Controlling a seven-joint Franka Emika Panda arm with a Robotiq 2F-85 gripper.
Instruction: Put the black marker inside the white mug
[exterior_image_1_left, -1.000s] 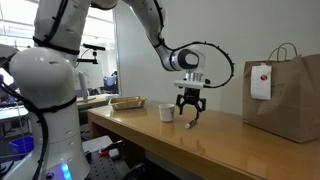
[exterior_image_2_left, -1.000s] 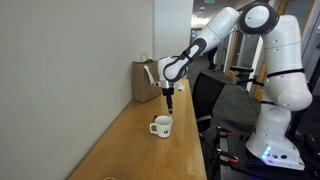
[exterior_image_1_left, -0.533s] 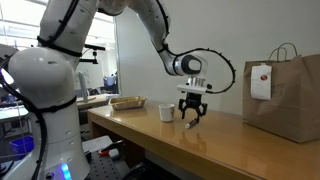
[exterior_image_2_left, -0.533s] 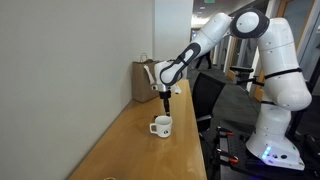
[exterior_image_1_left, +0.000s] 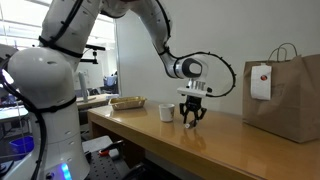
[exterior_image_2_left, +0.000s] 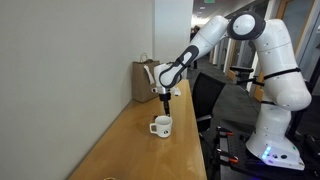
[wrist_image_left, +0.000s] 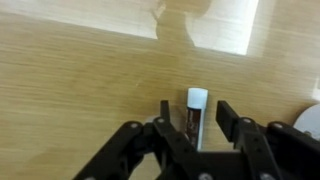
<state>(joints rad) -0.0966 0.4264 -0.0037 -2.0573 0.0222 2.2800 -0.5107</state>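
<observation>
The black marker (wrist_image_left: 194, 118) with a white cap lies on the wooden table, seen in the wrist view between my open fingers. My gripper (wrist_image_left: 195, 112) straddles it, the fingers apart on each side and not touching it. In both exterior views my gripper (exterior_image_1_left: 193, 122) (exterior_image_2_left: 166, 98) is low over the table beside the white mug (exterior_image_1_left: 166, 112) (exterior_image_2_left: 161, 126). The mug stands upright on the table. The marker is small but visible in the first exterior view.
A brown paper bag (exterior_image_1_left: 287, 85) (exterior_image_2_left: 145, 79) stands on the table beyond the gripper. A shallow tan tray (exterior_image_1_left: 127, 102) lies past the mug. The long wooden table (exterior_image_2_left: 130, 150) runs along a white wall, with its edge near the robot base.
My gripper has come down toward the table and shifted slightly closer to the mug. The mug has not moved.
</observation>
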